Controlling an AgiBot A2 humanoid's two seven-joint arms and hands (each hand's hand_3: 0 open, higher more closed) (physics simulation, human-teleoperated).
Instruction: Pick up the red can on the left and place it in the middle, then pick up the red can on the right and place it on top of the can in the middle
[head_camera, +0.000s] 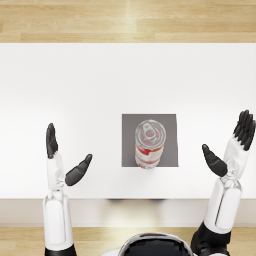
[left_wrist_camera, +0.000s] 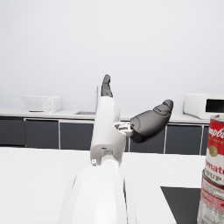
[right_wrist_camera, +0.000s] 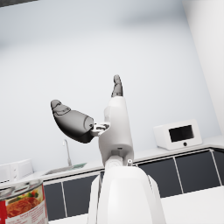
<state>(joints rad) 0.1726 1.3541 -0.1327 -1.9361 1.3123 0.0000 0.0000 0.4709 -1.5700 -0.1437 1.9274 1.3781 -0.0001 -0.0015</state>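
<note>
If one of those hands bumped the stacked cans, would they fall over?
Probably. The red cans stand as a tall, narrow stack on the grey mat, so a sideways knock likely tips the upper one. Their round, smooth-looking sides suggest a fallen can would roll.

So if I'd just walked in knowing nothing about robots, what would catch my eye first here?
Probably the stack of red cans, one on top of another, standing on a dark grey mat in the middle of the white table. Next, the two dark hands on white arms: the left hand and right hand are raised on either side of the stack, fingers apart, holding nothing.
</note>
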